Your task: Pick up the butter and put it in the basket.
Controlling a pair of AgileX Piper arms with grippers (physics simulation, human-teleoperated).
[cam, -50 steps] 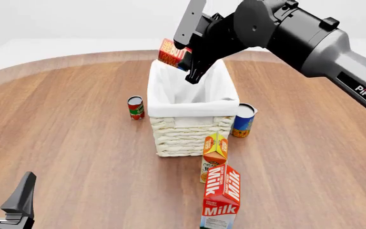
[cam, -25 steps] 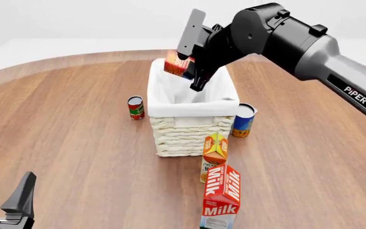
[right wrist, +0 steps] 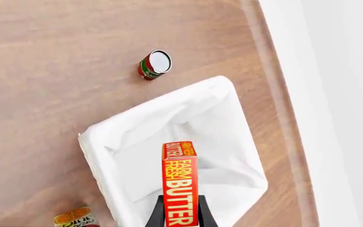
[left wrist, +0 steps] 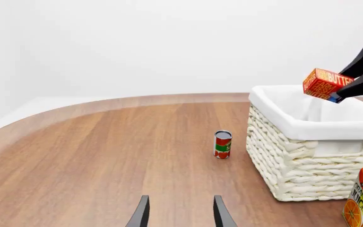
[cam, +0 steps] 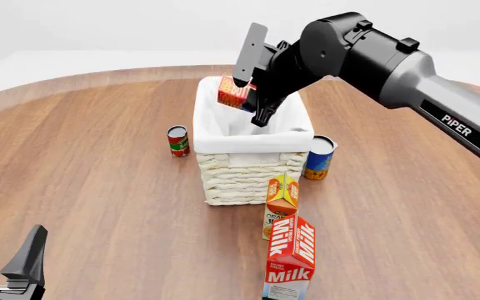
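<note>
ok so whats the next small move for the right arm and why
Probably lower a little, then open. The right gripper holds the butter over the basket opening, about at rim height, with only white liner beneath it.

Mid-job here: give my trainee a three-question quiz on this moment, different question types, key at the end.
1. True or false: the small red-orange butter box already lies on the liner of the cream-white woven wicker basket.
2. Which pincer holds the butter box: A) left pincer B) right pincer?
3. Fill in: the small red-and-green can stands on the wooden table on the basket's ____ side in the front view.

Key: 1 false, it is held above the basket's opening; 2 B; 3 left.
</note>
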